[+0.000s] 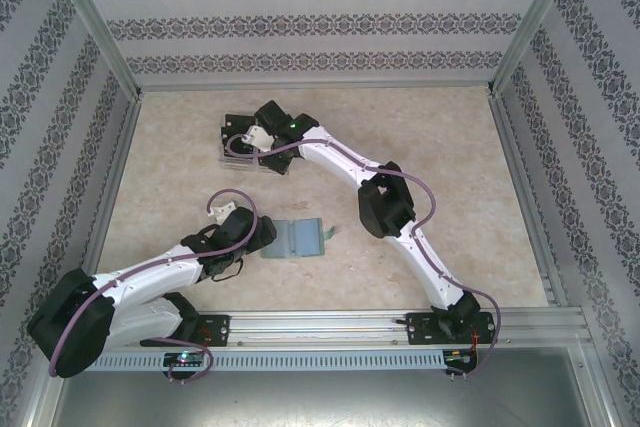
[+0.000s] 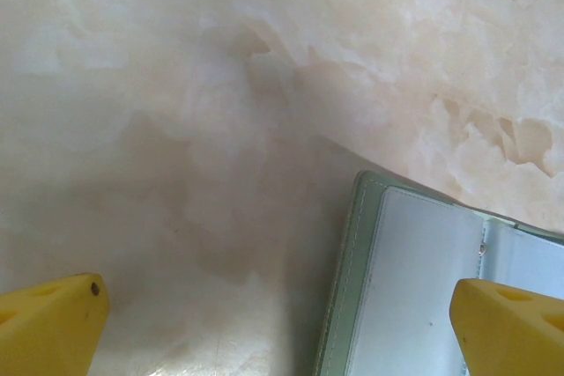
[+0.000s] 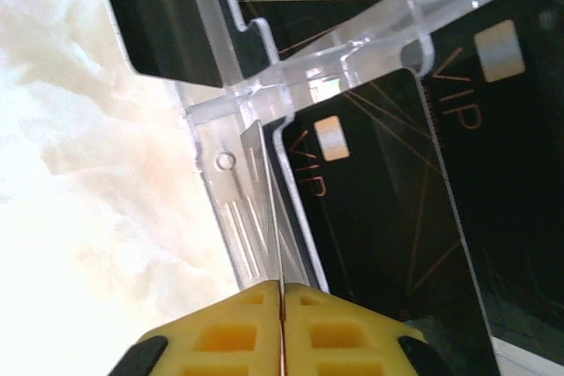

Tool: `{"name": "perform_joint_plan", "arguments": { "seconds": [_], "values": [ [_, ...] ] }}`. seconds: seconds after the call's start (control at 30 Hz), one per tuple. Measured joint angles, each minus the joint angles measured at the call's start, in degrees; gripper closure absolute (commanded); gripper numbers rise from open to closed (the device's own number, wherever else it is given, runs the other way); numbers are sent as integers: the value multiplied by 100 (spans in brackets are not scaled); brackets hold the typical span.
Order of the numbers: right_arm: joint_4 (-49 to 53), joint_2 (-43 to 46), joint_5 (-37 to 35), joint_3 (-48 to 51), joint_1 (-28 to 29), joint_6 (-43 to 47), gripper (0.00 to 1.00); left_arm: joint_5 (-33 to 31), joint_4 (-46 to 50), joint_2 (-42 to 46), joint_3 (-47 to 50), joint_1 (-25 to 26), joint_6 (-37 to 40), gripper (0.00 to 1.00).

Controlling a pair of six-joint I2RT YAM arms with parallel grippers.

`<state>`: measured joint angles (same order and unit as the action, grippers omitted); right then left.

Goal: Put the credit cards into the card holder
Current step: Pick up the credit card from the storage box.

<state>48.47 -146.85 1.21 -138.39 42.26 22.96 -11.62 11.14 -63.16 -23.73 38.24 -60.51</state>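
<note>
Marbled beige table (image 1: 450,147) sits inside walls (image 1: 320,22) papered with dark floral bands. Near its middle the grey-green card holder (image 1: 292,238) lies opened flat, its pale inner pockets up. The left gripper (image 2: 278,292) hangs just beside its edge with fingers spread wide and nothing between them. Further back, black credit cards (image 3: 388,217) printed "VIP" in gold stand in a clear plastic tray (image 3: 220,182). The right gripper (image 3: 282,292) is pinched on one thin card (image 3: 264,209), seen edge-on.
</note>
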Motion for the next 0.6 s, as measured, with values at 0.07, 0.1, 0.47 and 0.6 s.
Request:
{"name": "perform_joint_plan", "arguments": {
  "seconds": [0.07,0.1,0.47,0.6],
  "values": [
    [4,0,13,0,11,22,94,0,-9,0,15,0,0,0],
    [9,0,13,0,13,37,94,0,-9,0,26,0,0,0],
    [24,0,13,0,20,260,100,2,-66,-74,42,0,0,0],
    [24,17,15,9,26,345,100,4,-118,-133,42,0,0,0]
  ]
}}
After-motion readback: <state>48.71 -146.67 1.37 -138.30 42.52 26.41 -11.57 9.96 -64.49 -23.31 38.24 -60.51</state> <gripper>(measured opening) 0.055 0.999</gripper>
